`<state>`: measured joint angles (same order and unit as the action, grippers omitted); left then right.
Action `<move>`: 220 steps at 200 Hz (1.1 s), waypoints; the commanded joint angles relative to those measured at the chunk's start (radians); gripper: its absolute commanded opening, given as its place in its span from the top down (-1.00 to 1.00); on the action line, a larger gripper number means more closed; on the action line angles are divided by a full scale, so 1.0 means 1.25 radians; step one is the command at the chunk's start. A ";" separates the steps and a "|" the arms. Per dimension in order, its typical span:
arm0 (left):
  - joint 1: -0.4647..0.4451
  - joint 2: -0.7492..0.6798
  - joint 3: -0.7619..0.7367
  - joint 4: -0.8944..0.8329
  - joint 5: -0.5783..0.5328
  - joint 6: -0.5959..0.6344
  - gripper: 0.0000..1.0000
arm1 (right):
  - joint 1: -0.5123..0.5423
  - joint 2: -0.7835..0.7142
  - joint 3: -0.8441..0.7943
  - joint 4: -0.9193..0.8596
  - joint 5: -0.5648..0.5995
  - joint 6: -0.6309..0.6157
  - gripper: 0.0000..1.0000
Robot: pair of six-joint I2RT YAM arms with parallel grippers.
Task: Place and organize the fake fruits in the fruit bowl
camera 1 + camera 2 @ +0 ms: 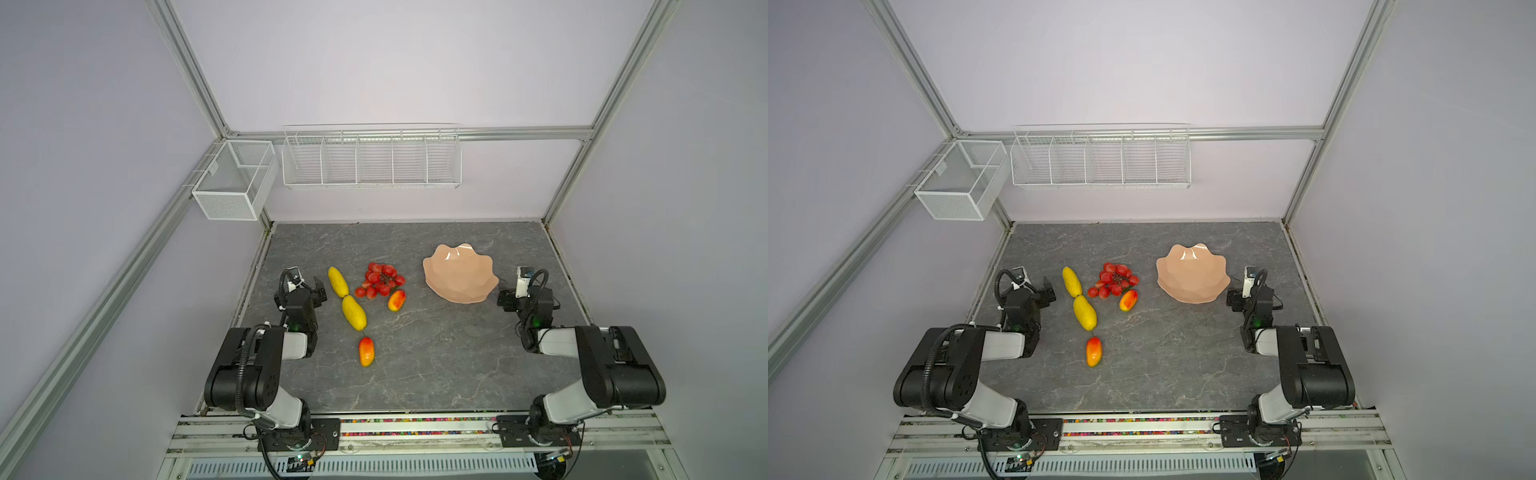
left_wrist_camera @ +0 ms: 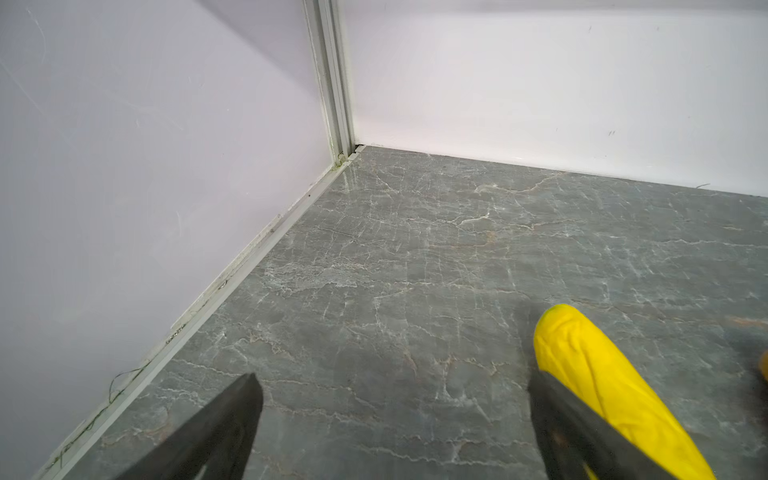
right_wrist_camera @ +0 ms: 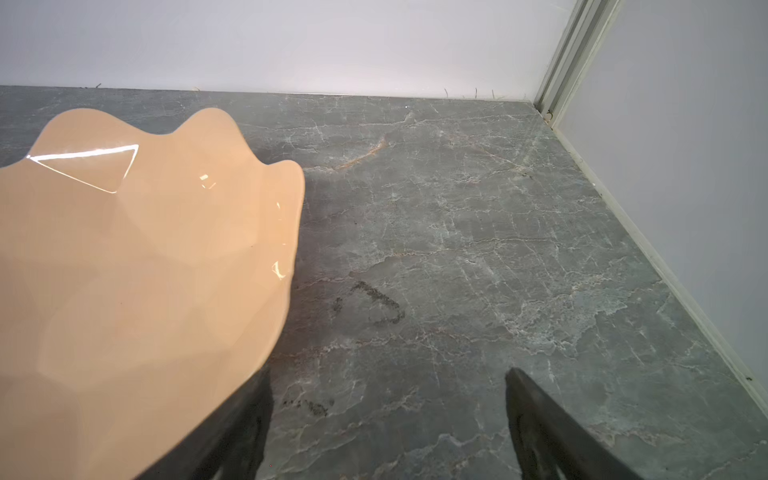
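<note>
Two yellow fruits point(image 1: 338, 281) point(image 1: 354, 312) lie end to end on the grey table, left of centre. A bunch of red berries point(image 1: 380, 279) and a red-orange mango point(image 1: 396, 300) lie to their right. A second mango point(image 1: 366, 351) lies nearer the front. The peach-pink fruit bowl point(image 1: 459, 272) stands empty at the right. My left gripper point(image 1: 318, 289) is open, low beside the far yellow fruit point(image 2: 590, 365), which lies outside one finger. My right gripper point(image 3: 388, 374) is open beside the bowl point(image 3: 145, 249), with only bare table between its fingers.
Two white wire baskets point(image 1: 235, 180) point(image 1: 372, 160) hang on the back and left frame above the table. Walls close the left, right and back edges. Bare tabletop point(image 1: 436, 353) runs across the front middle between the two arms.
</note>
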<state>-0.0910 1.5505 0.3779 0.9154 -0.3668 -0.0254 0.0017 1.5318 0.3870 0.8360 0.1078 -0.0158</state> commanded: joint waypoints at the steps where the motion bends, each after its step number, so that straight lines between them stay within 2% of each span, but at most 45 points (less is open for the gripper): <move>1: 0.003 0.005 0.006 0.013 -0.008 -0.008 -0.99 | 0.003 -0.004 0.004 0.009 0.003 -0.008 -0.77; 98: 0.003 0.005 0.007 0.013 -0.008 -0.008 -0.99 | 0.002 -0.010 -0.002 0.019 -0.001 -0.010 -0.77; 123: 0.002 -0.033 0.002 -0.007 -0.010 -0.007 -0.99 | 0.030 -0.120 0.006 -0.087 0.044 -0.028 -0.79; 139: 0.002 -0.105 0.021 -0.101 -0.012 -0.004 -0.99 | 0.041 -0.219 0.042 -0.228 0.076 -0.010 -0.79; 156: -0.009 -0.181 0.062 -0.230 -0.013 0.005 -0.99 | 0.054 -0.301 0.110 -0.403 0.068 0.027 -0.78; 171: -0.014 -0.235 0.113 -0.363 -0.017 -0.069 -0.99 | 0.090 -0.336 0.195 -0.547 0.057 0.044 -0.76; 184: -0.026 -0.277 0.154 -0.466 0.066 -0.137 -0.99 | 0.136 -0.331 0.265 -0.632 0.025 0.055 -0.76; 197: -0.076 -0.311 0.186 -0.543 0.130 -0.168 -0.99 | 0.206 -0.296 0.329 -0.678 -0.013 0.069 -0.76; 220: -0.153 -0.364 0.262 -0.736 0.283 -0.217 -0.99 | 0.340 -0.190 0.436 -0.690 -0.040 0.075 -0.76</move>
<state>-0.2047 1.1530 0.6273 0.3328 -0.2405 -0.1825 0.2874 1.1751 0.8421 0.1349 0.1280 0.0513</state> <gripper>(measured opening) 0.993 0.880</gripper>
